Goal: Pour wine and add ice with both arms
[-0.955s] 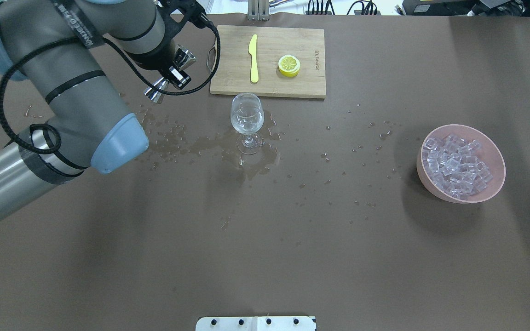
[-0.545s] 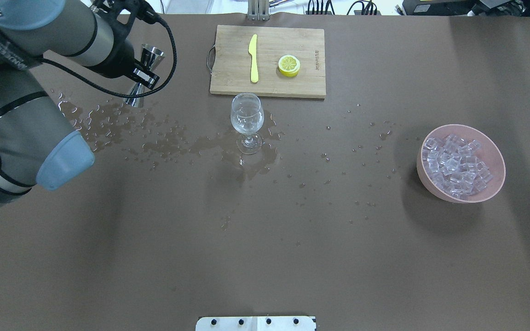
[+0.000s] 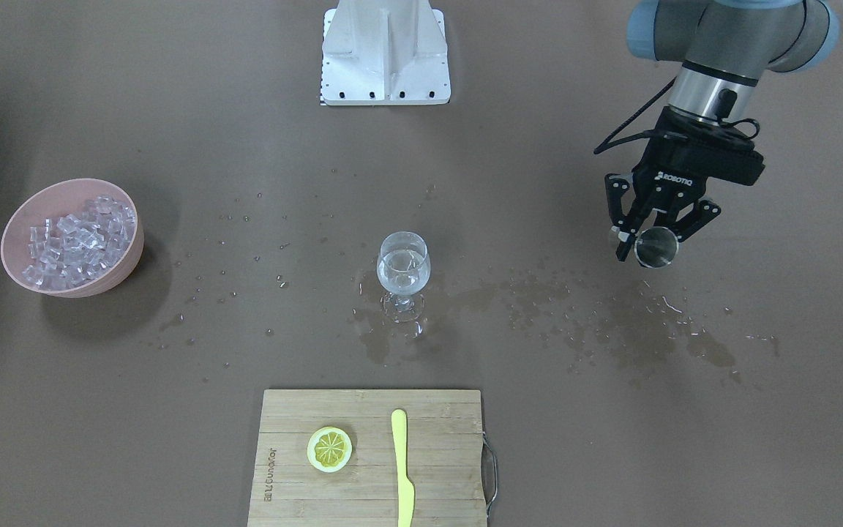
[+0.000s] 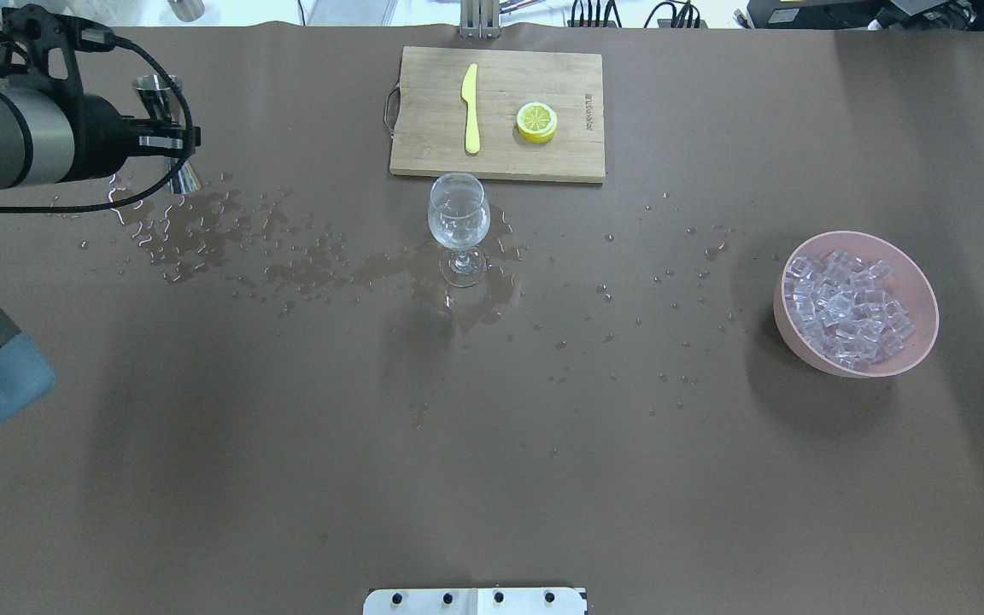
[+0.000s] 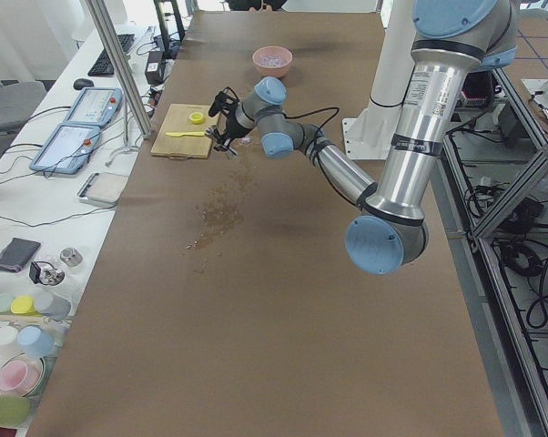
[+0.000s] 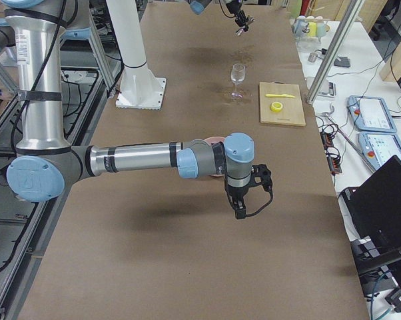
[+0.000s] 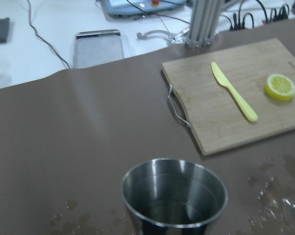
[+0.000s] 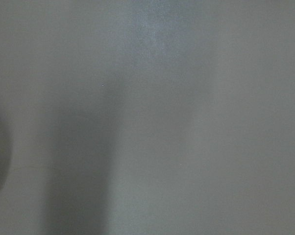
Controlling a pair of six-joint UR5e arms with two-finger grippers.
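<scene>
A clear stemmed glass [image 4: 459, 213] stands mid-table with a little clear wine [image 3: 403, 277] in it. My left gripper [image 4: 166, 141] is shut on a steel jigger [image 4: 184, 178], held tilted above the table's far left, well away from the glass. It also shows in the front view [image 3: 654, 245], and the jigger's empty cup shows at the bottom of the left wrist view [image 7: 174, 193]. The ice [image 4: 846, 312] is heaped in a pink bowl [image 4: 799, 346] at the right. My right gripper [image 6: 240, 212] shows only in the exterior right view; I cannot tell if it is open or shut.
A wooden cutting board [image 4: 424, 94] with a yellow knife [image 4: 470, 107] and a lemon half [image 4: 536, 121] lies behind the glass. Spilled liquid [image 4: 202, 231] wets the table from the jigger to the glass. The white base block [image 3: 385, 51] stands at the robot's edge.
My left gripper has swung left, away from the glass, carrying the jigger. The jigger is still tilted. A wet trail now shows where the arm was.
</scene>
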